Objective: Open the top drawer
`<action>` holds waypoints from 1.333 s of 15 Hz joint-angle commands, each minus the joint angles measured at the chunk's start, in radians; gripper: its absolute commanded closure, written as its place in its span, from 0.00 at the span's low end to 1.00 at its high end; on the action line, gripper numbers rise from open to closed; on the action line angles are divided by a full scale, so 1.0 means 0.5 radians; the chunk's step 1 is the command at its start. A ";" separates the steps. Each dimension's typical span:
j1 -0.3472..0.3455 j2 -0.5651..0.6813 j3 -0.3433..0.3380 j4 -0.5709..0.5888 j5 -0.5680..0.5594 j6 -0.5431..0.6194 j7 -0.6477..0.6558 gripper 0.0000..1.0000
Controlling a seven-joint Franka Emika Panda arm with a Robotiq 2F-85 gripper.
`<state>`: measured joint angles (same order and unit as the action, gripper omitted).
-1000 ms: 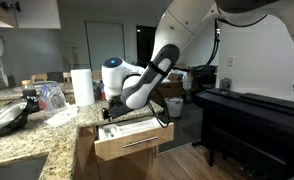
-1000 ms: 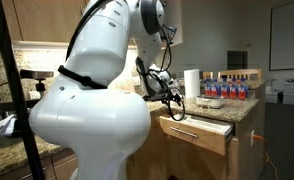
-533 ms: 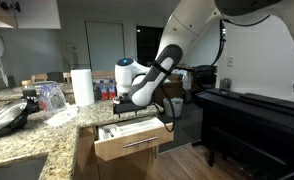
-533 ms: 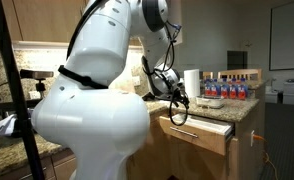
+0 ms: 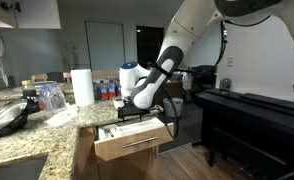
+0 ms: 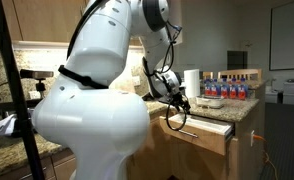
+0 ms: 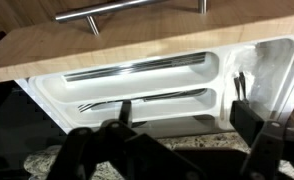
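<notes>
The top drawer is a light-brown wood front with a silver bar handle, and it stands pulled out from under the granite counter. It shows in both exterior views. In the wrist view the drawer front and handle lie at the top, and the pale utensil tray holds cutlery. My gripper hovers just above the open drawer. Its fingers are spread apart and empty in the wrist view.
A paper towel roll and several bottles stand on the granite counter. A pan with a glass lid lies near the counter's edge. A black piano stands across the aisle. The robot's white body fills one exterior view.
The wrist and gripper have moved down and sideways over the drawer. The drawer stays pulled out at the same place.
</notes>
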<state>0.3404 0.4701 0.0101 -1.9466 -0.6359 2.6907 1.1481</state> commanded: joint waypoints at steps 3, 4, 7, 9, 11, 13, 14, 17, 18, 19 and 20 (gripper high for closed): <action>0.049 -0.004 -0.051 -0.003 0.045 0.009 -0.030 0.00; 0.051 0.010 -0.064 0.007 0.032 0.000 -0.040 0.00; 0.012 0.006 -0.068 -0.024 0.062 -0.009 -0.130 0.00; -0.027 0.014 -0.053 -0.045 0.091 0.005 -0.244 0.00; -0.101 0.040 0.018 -0.059 0.200 0.011 -0.480 0.00; -0.273 0.103 0.211 0.001 0.289 -0.071 -0.772 0.00; -0.315 0.125 0.259 0.016 0.357 -0.104 -0.914 0.00; -0.267 0.179 0.181 0.061 0.586 -0.118 -1.225 0.00; -0.263 0.192 0.166 0.082 0.629 -0.140 -1.291 0.00; -0.262 0.200 0.149 0.099 0.691 -0.152 -1.371 0.00; -0.244 0.206 0.121 0.112 0.728 -0.158 -1.411 0.00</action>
<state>0.2015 0.5624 0.1004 -1.9186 -0.3501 2.6394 0.5510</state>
